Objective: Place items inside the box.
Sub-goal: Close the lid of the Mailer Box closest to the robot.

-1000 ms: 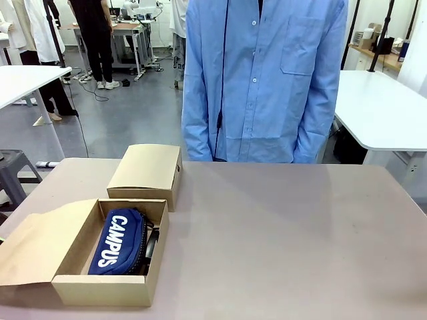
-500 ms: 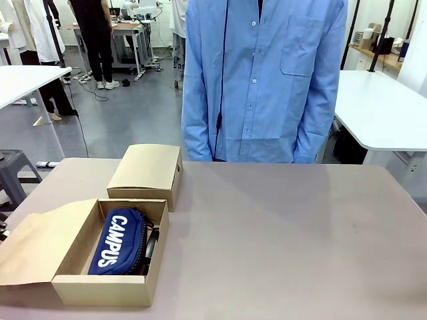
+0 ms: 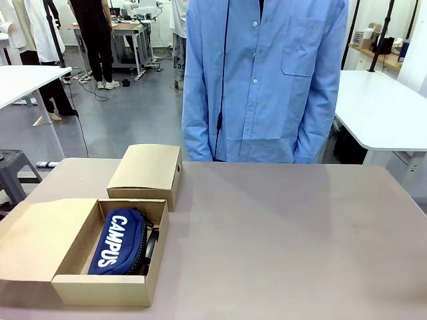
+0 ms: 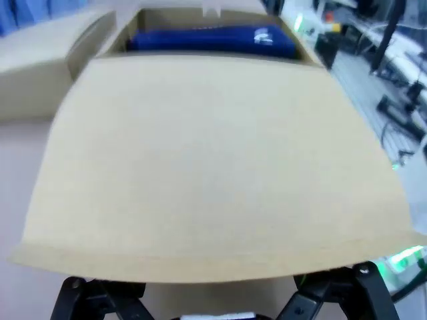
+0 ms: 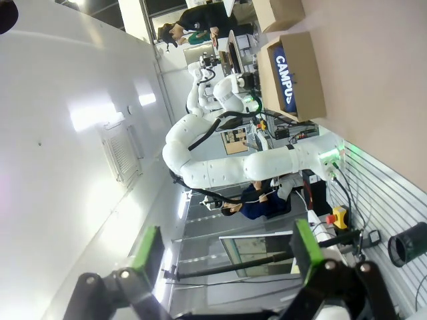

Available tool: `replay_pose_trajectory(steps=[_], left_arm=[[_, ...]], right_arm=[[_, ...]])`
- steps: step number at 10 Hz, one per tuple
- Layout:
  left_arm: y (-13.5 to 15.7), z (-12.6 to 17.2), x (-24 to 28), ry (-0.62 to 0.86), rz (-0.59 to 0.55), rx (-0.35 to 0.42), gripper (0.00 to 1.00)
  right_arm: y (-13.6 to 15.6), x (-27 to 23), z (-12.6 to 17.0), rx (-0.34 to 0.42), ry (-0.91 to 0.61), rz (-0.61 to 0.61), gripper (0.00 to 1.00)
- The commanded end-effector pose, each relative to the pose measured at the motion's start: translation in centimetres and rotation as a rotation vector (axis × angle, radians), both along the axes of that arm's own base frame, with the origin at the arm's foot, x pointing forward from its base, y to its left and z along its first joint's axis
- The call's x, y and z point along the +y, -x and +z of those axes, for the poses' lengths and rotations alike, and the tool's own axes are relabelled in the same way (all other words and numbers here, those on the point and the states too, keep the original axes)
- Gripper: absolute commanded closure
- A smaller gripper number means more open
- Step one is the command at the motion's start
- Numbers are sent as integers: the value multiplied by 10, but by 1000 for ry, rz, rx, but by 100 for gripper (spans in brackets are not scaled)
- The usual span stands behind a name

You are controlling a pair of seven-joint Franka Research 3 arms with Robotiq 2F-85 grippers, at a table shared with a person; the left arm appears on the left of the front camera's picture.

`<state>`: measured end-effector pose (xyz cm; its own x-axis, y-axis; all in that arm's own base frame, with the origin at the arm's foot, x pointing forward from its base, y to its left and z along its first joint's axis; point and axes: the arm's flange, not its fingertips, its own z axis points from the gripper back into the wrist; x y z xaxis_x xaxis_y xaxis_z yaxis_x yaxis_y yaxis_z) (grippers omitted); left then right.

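The box [image 3: 107, 287] sits open on the bench [image 3: 280, 233] with the navy pouch [image 3: 120, 243] already lying inside, something dark tucked beside it. Its wide lid flap [image 4: 213, 167] spreads just ahead of the left hand [image 4: 217, 303], right above its fingers; those fingers are spread wide. The right hand [image 5: 227, 257] is spread wide, empty, well away from the box. I'd judge closing comes next: lift the flap's free edge evenly and swing it over without dragging the box.
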<state>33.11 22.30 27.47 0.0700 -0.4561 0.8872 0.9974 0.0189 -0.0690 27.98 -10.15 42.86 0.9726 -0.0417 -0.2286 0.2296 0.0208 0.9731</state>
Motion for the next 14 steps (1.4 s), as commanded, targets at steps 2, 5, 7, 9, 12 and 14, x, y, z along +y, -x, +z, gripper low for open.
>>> replay_pose_trajectory(steps=[2,5,7,9,12,14], left_arm=[[15,13,12,183,-4,-144,0],[22,55,-40,274,1,-158,0],[5,61,-92,271,-60,-143,0],[-10,64,-155,276,-77,-177,0],[-8,57,-229,331,-166,-201,0],[-10,36,-251,248,-201,-163,0]], right_arm=[[0,0,4,-3,-14,-8,0],[0,0,4,-3,-14,-8,0],[0,0,4,-3,-14,-8,0],[0,0,4,-3,-14,-8,0],[0,0,4,-3,-14,-8,0],[0,0,4,-3,-14,-8,0]])
